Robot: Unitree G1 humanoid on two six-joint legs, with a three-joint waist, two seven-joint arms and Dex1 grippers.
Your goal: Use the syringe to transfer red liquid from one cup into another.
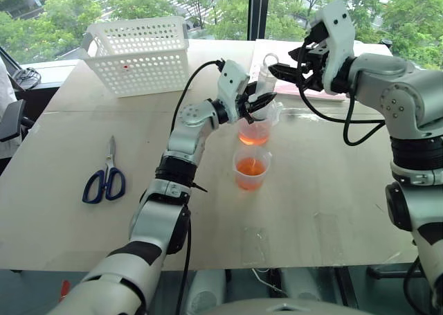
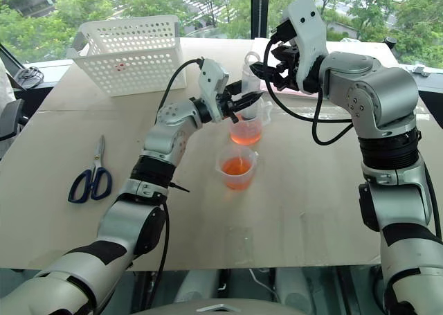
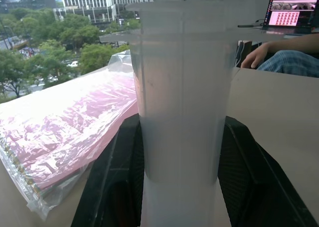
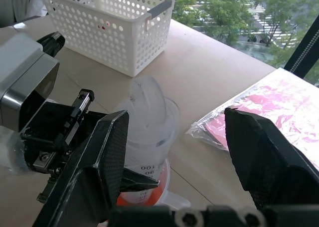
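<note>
The clear syringe (image 1: pixel 267 78) stands upright over the far cup, a spouted beaker (image 1: pixel 255 132) holding red liquid. My left gripper (image 1: pixel 259 102) is shut on the syringe barrel (image 3: pixel 182 112), one black finger on each side. Just in front stands the small plain cup (image 1: pixel 250 169), which also holds orange-red liquid. From the right, my right gripper (image 1: pixel 287 64) reaches in at the height of the plunger's top (image 4: pixel 148 107). It is open, its two fingers (image 4: pixel 99 162) just short of the plunger top, which is close by one finger and not yet between them.
A white perforated basket (image 1: pixel 142 52) sits at the table's back left. Blue-handled scissors (image 1: pixel 105 180) lie at the left. A pink packet in clear plastic (image 3: pixel 65 137) lies behind the cups. In the left wrist view, a person's hand (image 3: pixel 255 56) rests near a laptop (image 3: pixel 291 12).
</note>
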